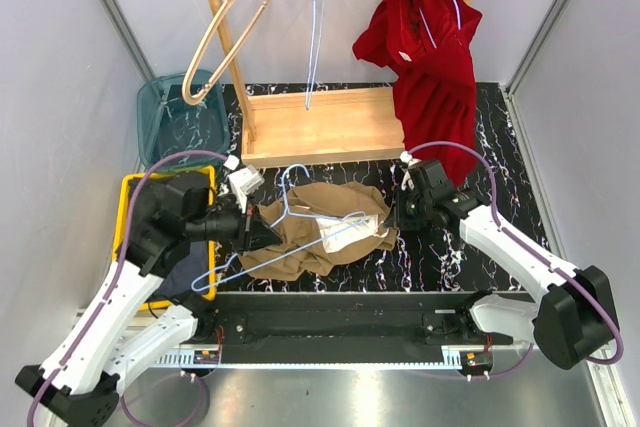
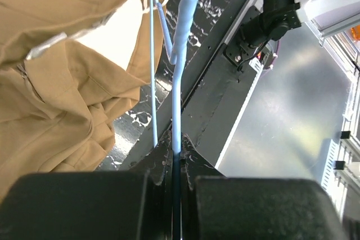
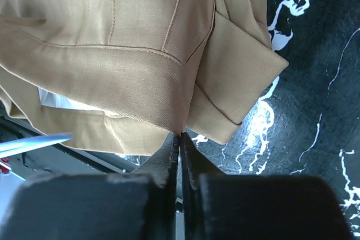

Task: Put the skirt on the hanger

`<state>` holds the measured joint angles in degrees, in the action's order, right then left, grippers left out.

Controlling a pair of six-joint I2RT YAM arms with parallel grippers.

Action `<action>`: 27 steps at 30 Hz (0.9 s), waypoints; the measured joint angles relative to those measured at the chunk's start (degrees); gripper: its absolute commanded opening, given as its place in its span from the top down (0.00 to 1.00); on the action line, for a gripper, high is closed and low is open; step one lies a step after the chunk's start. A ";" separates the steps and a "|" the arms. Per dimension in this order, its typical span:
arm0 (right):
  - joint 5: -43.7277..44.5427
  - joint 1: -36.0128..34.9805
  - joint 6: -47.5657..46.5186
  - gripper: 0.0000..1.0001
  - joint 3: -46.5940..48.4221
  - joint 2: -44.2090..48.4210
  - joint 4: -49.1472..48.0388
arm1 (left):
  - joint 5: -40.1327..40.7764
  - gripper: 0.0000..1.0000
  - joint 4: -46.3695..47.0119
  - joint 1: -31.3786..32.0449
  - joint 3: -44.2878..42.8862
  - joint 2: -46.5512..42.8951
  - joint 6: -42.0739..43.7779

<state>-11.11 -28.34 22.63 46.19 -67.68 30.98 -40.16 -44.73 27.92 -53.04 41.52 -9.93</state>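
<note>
My left pincer [image 2: 175,164] clamps the thin, slippery hanger [image 2: 179,82] at lower centre; my right pincer [image 3: 180,141] pinches an edge of the limp skirt [image 3: 112,54].

A tan skirt [image 1: 325,237] lies crumpled on the black mat [image 1: 500,147] with a blue hanger [image 1: 290,199] across it. The left gripper [image 1: 250,225] meets the hanger's left side, and the right gripper [image 1: 392,215] meets the skirt's right edge. A red garment [image 1: 435,67] hangs from the rack [image 1: 320,125].
</note>
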 measured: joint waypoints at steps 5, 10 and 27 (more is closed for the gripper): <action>0.15 0.00 0.35 0.99 -0.04 0.13 -0.11 | 0.00 1.00 2.01 1.18 2.91 2.19 -1.95; 0.13 0.00 0.37 0.91 -0.04 1.01 -0.07 | 0.07 1.00 4.55 2.86 4.37 3.28 -3.87; -0.63 0.00 0.39 0.73 -0.04 2.16 0.66 | 2.93 1.00 12.22 9.75 7.65 7.69 -8.17</action>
<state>-11.75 -28.34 23.03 46.15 -65.52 31.64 -37.23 -32.51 37.67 -45.39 49.21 -18.11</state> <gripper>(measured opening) 0.146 0.028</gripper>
